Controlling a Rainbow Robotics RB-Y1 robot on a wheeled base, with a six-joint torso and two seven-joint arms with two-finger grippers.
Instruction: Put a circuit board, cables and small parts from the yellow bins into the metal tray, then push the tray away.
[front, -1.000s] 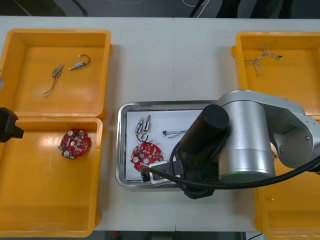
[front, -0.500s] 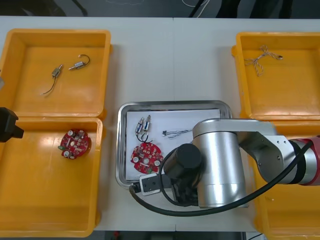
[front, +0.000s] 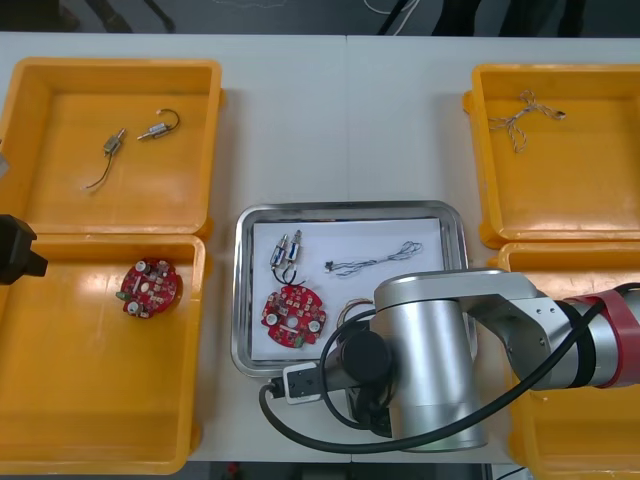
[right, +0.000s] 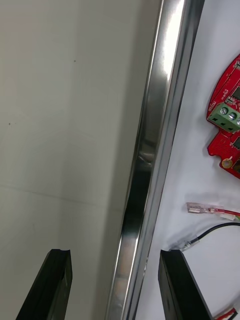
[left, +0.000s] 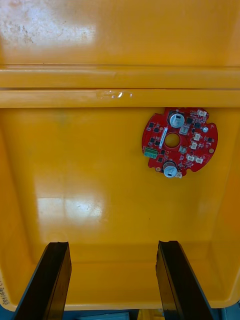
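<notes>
The metal tray (front: 340, 209), white inside, holds a red circuit board (front: 294, 316), small metal parts (front: 287, 250) and a thin black cable (front: 372, 262). My right arm (front: 430, 370) lies over the tray's near right corner. In the right wrist view my right gripper (right: 115, 255) is open and straddles the tray's near rim (right: 150, 150): one finger is over the table, the other over the white inside. Ahead of the inner finger lie the board (right: 227, 125), a red and yellow cable end (right: 210, 210) and a black cable (right: 212, 231). My left gripper (left: 112, 245) hangs open over a bin.
Another circuit board (left: 179, 142) lies in the near left yellow bin (front: 60, 400). The far left bin (front: 40, 90) holds small metal parts (front: 140, 135). A twisted cable (front: 520, 112) lies in the far right bin (front: 600, 200). The left arm (front: 15, 250) stays at the table's left edge.
My right arm has drawn back toward the tray's near edge, uncovering the black cable and more of the tray. The left arm has not moved.
</notes>
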